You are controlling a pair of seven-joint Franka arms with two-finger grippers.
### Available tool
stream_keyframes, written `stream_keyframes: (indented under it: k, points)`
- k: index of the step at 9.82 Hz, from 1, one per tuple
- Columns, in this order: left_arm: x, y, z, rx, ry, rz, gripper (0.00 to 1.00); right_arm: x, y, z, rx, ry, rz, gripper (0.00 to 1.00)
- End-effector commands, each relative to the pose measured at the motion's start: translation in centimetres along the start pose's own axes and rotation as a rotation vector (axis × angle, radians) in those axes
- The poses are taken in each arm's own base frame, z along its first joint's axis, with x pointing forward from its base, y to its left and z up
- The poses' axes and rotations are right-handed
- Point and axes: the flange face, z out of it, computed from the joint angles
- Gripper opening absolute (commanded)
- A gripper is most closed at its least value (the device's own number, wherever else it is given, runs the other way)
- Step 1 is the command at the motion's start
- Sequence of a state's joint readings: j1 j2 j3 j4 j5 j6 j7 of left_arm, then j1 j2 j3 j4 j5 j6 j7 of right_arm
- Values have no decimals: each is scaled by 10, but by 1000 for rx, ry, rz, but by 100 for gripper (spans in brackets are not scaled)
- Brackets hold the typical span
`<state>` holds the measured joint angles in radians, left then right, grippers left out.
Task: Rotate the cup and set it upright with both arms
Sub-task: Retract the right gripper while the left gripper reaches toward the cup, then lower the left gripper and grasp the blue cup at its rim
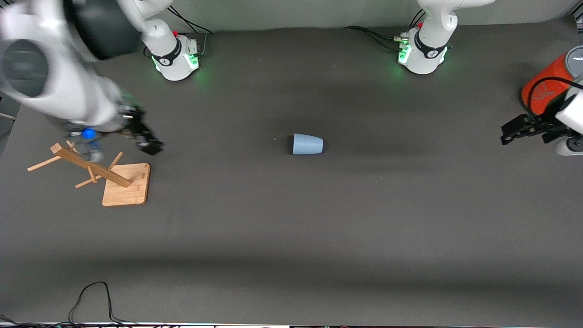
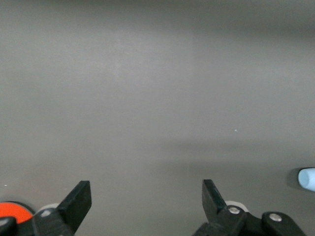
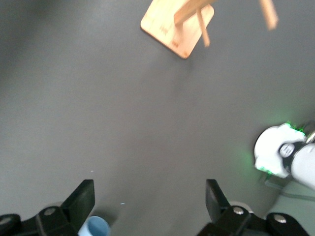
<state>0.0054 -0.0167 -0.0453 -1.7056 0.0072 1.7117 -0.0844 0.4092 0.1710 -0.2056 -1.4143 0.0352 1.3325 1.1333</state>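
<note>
The light-blue cup [image 1: 307, 144] lies on its side in the middle of the dark table, its wider open mouth toward the right arm's end. My right gripper [image 1: 149, 143] is open and empty beside a wooden rack, well apart from the cup. The right wrist view shows its gripper [image 3: 150, 199] open, with the cup's mouth [image 3: 96, 227] by one finger. My left gripper [image 1: 509, 132] is open and empty at the left arm's end of the table, next to the orange cylinder. The left wrist view shows its gripper [image 2: 146, 196] open, with the cup [image 2: 307, 178] at the frame's edge.
A wooden peg rack on a square base [image 1: 126, 184] stands near the right gripper; it also shows in the right wrist view [image 3: 177, 24]. A large orange cylinder with a grey top [image 1: 544, 86] stands by the left gripper. Cables lie along the table's edge nearest the front camera [image 1: 91, 300].
</note>
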Motion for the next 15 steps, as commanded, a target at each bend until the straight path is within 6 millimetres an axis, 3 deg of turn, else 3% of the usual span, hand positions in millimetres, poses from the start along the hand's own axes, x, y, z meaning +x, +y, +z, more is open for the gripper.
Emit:
stream_keyframes:
  k: [1, 4, 7, 8, 10, 12, 13, 15]
  points:
    - [7, 40, 16, 8, 1, -29, 100, 38, 47, -4, 43, -36, -181, 100]
    - [8, 123, 40, 55, -10, -77, 100, 91, 91, -8, 97, -6, -442, 100]
    - [2, 170, 56, 68, -36, -53, 100, 108, 106, -2, 132, 87, -677, 100]
    - [-6, 199, 62, 72, -40, -45, 100, 119, 110, -1, 141, 105, -738, 100]
    - [-34, 279, 71, 101, -28, -92, 100, 126, 110, -3, 151, 142, -831, 100]
    - [-71, 377, 86, 198, -35, -136, 100, 125, 109, -6, 155, 162, -876, 100]
    - [-92, 430, 109, 242, -45, -151, 100, 125, 109, -7, 155, 169, -899, 100]
    - [-137, 520, 178, 333, 34, -202, 100, 124, 110, -10, 158, 176, -924, 100]
